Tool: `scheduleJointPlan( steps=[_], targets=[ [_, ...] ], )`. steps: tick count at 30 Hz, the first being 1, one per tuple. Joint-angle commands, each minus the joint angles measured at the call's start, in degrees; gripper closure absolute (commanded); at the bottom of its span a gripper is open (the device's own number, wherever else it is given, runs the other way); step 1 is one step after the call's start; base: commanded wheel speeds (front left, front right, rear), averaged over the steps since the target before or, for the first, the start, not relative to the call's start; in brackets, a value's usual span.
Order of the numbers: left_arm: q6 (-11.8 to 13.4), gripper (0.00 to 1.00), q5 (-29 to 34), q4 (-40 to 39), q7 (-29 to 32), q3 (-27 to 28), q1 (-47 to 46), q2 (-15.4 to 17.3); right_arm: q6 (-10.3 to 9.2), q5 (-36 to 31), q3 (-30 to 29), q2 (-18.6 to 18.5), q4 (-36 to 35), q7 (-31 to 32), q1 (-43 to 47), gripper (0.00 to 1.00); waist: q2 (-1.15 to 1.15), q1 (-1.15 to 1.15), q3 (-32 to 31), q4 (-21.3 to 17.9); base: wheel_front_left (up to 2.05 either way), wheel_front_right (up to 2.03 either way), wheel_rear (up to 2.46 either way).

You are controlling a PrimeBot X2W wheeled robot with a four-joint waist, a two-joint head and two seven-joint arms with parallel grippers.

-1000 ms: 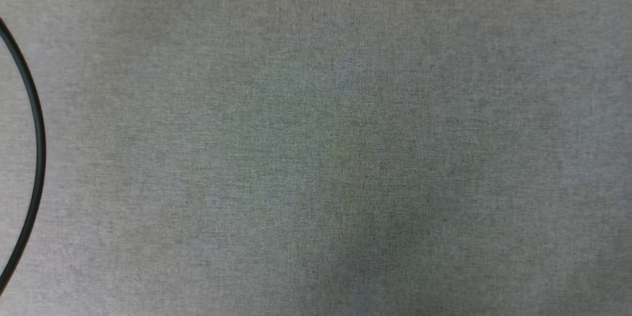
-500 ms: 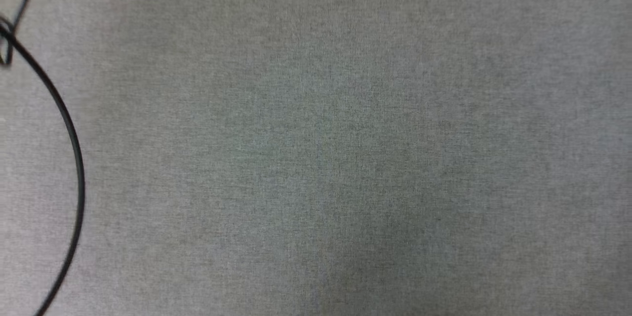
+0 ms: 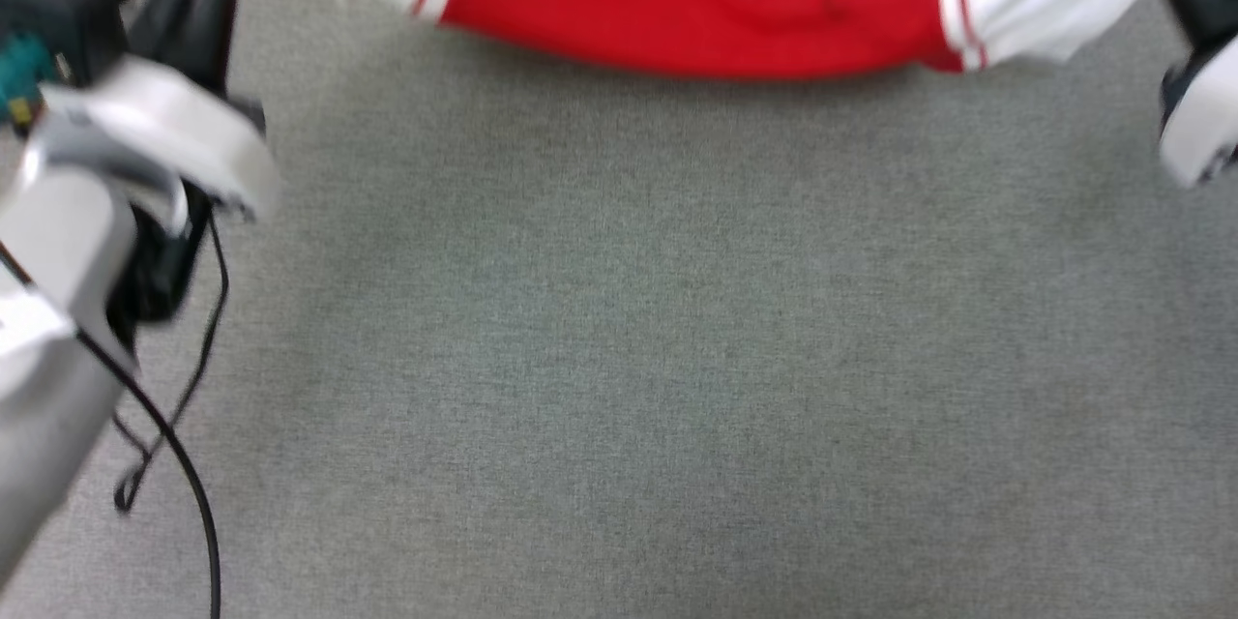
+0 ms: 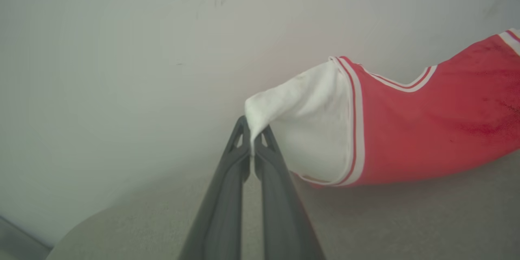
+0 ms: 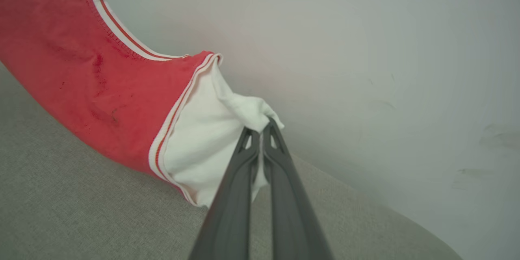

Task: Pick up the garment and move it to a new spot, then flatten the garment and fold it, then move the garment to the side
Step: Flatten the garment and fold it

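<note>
Mid-carry: the left gripper (image 4: 252, 140) and right gripper (image 5: 260, 130) each pinch a white sleeve, the red jersey garment (image 3: 696, 0) slung between their fingers; the next move is likely laying it flat.

grey cloth surface (image 3: 619, 358), black cable (image 3: 211, 551), pale wall (image 4: 122, 48)

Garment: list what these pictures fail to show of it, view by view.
Head view: the garment is cut off by the top edge and smeared by motion blur.
Left wrist view: the left gripper, shut on a white sleeve, covers the pinched cloth; the right edge crops the red body.
Right wrist view: the right gripper hides its pinch likewise; the top-left corner crops the body.
</note>
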Motion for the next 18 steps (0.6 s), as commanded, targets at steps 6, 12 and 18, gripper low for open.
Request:
scheduleJointPlan(
  steps=[6,12,18],
  targets=[
    [3.7,1.0,-2.9,-6.3,-0.4,0.8,14.0,2.2,-0.08,0.9,-0.4,-1.4,-4.3,1.6,11.8,1.0,0.0,0.01,-5.1,-0.6,0.0,0.0,0.0],
    [6.0,1.0,-5.5,-9.8,-0.4,2.1,26.5,3.3,-0.07,2.4,-3.4,-0.4,-6.7,2.4,24.1,1.0,0.0,0.01,-9.4,-0.6,0.0,0.0,0.0],
    [7.9,1.0,-7.2,-10.6,-0.4,4.2,37.9,2.7,-0.08,2.6,-6.7,2.1,-7.2,2.8,35.1,1.0,0.0,0.01,-13.9,-1.1,0.0,0.0,0.0]
  ],
)
